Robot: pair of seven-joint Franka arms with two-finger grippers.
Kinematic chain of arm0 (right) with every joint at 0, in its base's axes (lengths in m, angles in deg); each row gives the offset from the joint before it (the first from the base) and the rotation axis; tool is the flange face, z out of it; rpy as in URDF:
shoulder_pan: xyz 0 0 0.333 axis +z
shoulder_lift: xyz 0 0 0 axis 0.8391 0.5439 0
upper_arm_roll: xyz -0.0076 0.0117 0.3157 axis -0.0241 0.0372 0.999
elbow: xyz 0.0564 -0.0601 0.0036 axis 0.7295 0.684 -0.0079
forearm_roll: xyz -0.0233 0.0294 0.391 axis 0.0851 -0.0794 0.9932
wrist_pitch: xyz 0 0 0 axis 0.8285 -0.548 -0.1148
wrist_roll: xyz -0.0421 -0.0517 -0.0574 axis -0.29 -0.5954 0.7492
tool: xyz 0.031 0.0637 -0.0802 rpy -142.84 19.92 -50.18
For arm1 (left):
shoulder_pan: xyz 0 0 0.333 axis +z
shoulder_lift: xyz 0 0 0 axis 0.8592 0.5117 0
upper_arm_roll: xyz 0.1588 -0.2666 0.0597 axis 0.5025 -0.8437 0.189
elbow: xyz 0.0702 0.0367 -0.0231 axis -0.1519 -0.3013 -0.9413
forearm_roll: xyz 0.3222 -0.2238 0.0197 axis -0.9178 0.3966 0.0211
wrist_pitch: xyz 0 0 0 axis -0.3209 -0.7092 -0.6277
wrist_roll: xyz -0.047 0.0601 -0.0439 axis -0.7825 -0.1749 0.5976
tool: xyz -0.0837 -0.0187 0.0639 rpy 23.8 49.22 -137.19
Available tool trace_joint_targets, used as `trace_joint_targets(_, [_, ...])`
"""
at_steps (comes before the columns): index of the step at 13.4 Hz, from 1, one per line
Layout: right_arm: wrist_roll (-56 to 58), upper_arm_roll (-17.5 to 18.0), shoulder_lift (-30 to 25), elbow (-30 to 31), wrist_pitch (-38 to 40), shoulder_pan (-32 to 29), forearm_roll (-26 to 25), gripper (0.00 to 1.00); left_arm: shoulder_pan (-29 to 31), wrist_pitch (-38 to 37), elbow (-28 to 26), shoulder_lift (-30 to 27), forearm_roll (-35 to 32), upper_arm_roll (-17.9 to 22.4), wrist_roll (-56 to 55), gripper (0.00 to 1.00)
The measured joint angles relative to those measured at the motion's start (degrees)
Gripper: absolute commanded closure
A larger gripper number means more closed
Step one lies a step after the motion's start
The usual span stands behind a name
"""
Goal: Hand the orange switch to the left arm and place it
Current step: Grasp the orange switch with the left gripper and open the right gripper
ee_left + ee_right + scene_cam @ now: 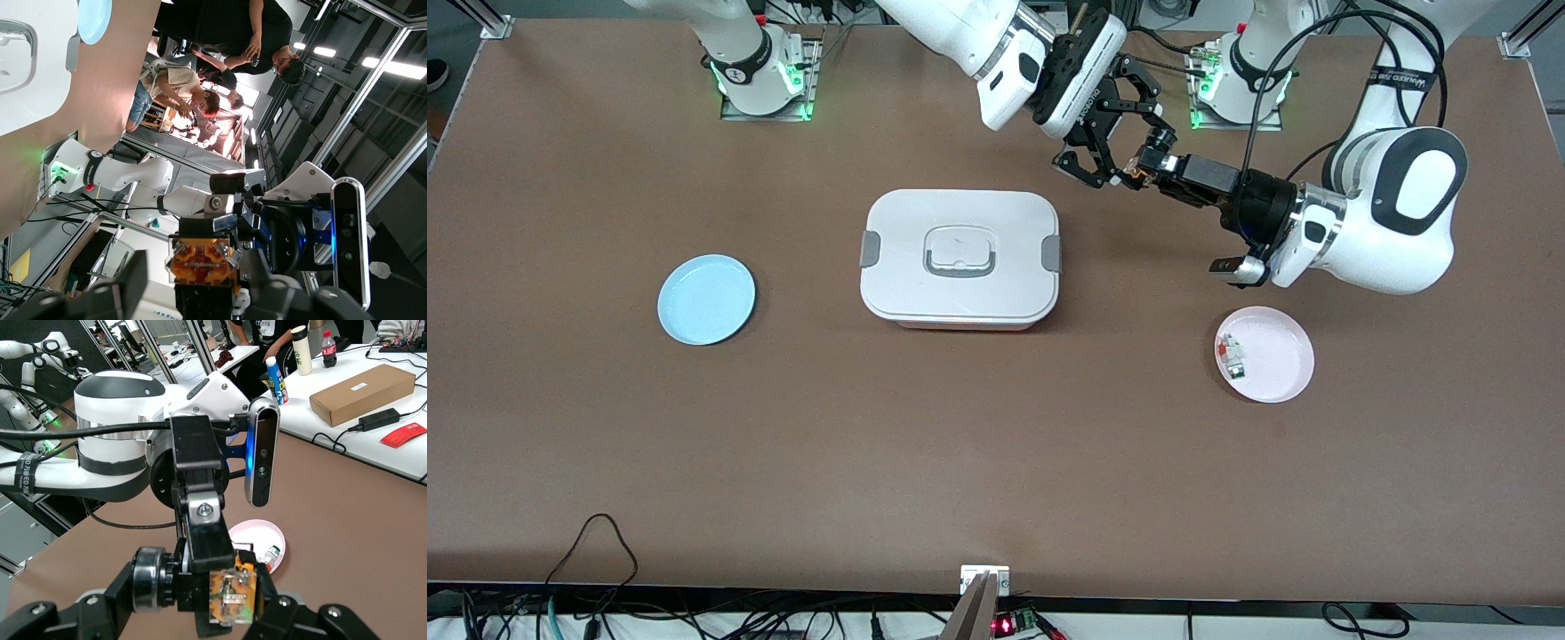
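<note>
Above the table beside the box [960, 258], right claw pinches orange switch [1134, 171] w/ left claw spread around it.

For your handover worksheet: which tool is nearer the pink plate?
Left. The left tool is above the table just past the pink plate; the right tool meets it, slightly more boxward.

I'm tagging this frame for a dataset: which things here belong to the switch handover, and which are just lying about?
In the job:
- orange switch, held up in the air between both arms
- left pincer, open around it
- right pincer, shut on it
- white box, to be avoided

Lying about:
- blue plate
- pink plate with small parts
</note>
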Motion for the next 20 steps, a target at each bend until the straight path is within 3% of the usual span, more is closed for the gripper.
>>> trace_joint_targets(2, [0.0, 0.0, 0.0, 0.0, 0.1, 0.0, 0.0, 0.97, 0.2, -0.7, 0.0, 0.0, 0.3, 0.0, 0.0, 0.73])
trace_joint_targets(7, [0.5, -0.1, 0.0, -0.2, -0.5, 0.2, -0.1, 0.97, 0.4, -1.2, 0.6, 0.1, 0.6, 0.0, -0.6, 0.76])
trace_joint_targets(8, [0.5, -0.1, 0.0, -0.3, -0.5, 0.2, -0.1, 0.87, 0.4, -1.2, 0.8, 0.1, 0.6, 0.0, -0.7, 0.76])
trace_joint_targets(9, [0.6, -0.1, 0.0, -0.4, -0.5, 0.2, -0.1, 0.08, 0.4, -1.2, 0.9, 0.1, 0.6, 0.0, -0.8, 0.76])
trace_joint_targets(10, [0.6, -0.2, 0.0, -0.4, -0.5, 0.2, -0.1, 0.0, 0.4, -1.2, 0.9, 0.1, 0.6, 0.0, -0.8, 0.76])
trace_joint_targets(18, [-0.8, -0.3, 0.0, -0.6, -0.6, 0.2, 0.0, 0.0, 0.6, -1.2, 2.1, 0.1, 0.2, 0.3, -0.1, 0.76])
trace_joint_targets(20, [-0.8, -0.4, 0.0, -0.7, -0.6, 0.2, 0.0, 0.0, 1.2, -1.1, 4.9, 0.4, -4.5, 0.6, 0.1, 0.76])
